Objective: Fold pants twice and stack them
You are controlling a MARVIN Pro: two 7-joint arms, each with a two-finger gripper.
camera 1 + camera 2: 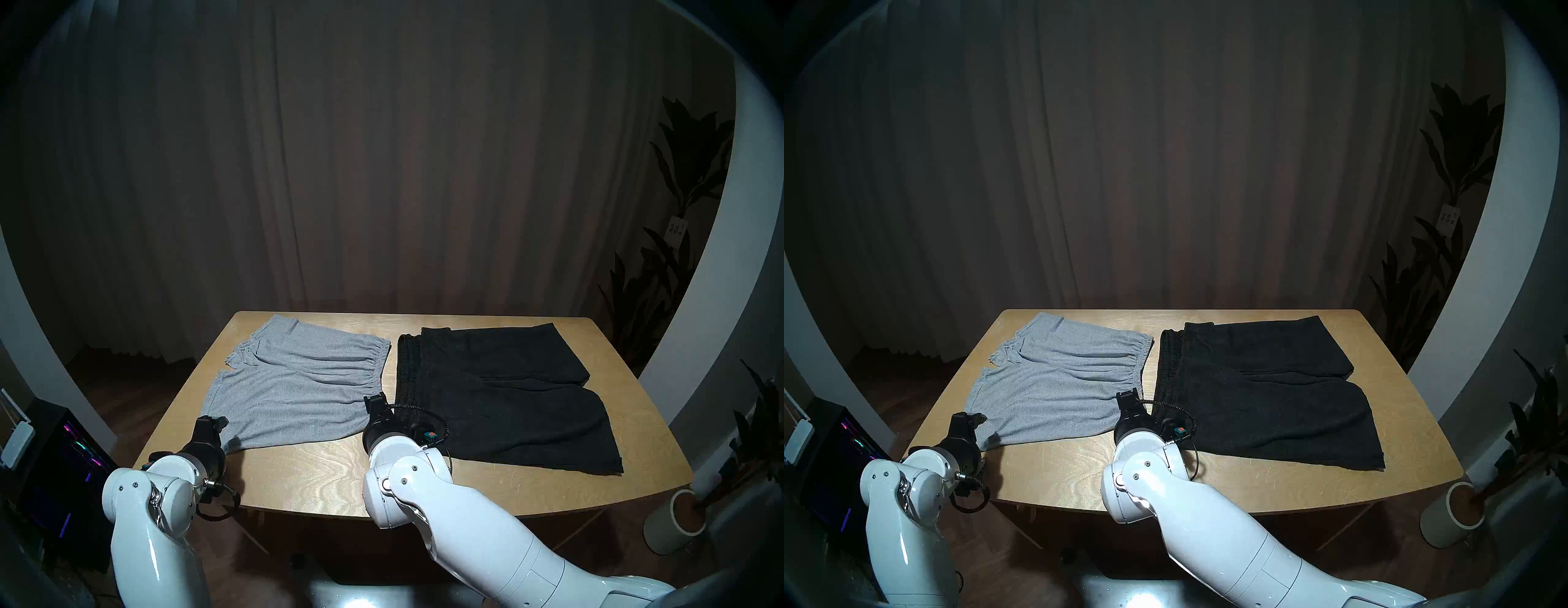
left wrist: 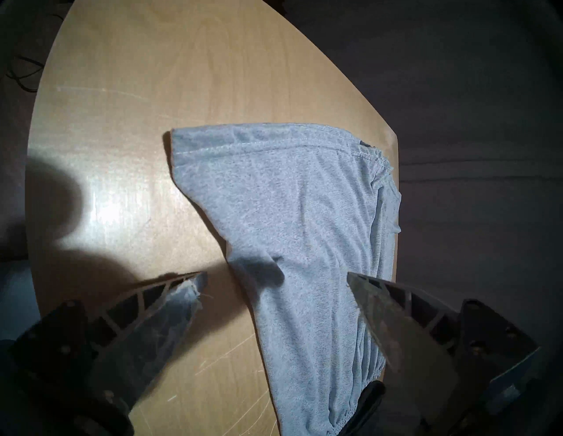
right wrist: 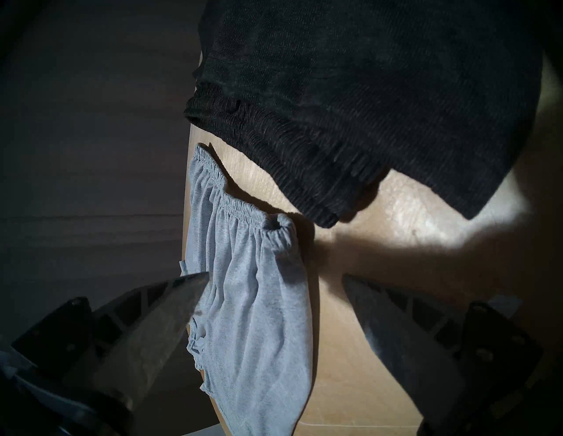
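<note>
Both grippers [image 1: 214, 421] [image 1: 375, 401] gape over grey shorts' [image 1: 292, 390] near edge.

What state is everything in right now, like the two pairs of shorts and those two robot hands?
grey shorts: spread flat on the table, unfolded, not gripped.
black shorts: spread flat beside the grey pair, unfolded, untouched.
left gripper: fingers open, over the grey pair's near leg corner.
right gripper: fingers open, over the grey pair's near waistband corner.
</note>
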